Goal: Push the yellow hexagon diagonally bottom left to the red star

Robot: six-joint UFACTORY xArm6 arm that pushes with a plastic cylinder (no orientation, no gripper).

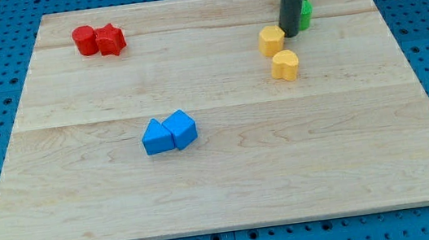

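Observation:
The yellow hexagon (pixel 272 40) lies near the view's top right on the wooden board (pixel 221 176). My tip (pixel 291 34) stands just to its right, touching or nearly touching it. The red star (pixel 111 40) lies at the view's top left, touching a red cylinder (pixel 85 40) on its left. The star is far to the left of the hexagon and slightly higher in the view.
A yellow heart-like block (pixel 285 65) lies just below the hexagon. A green block (pixel 305 9) is partly hidden behind the rod. Two blue blocks, a triangle (pixel 156 137) and a cube (pixel 182 128), touch each other left of the board's middle.

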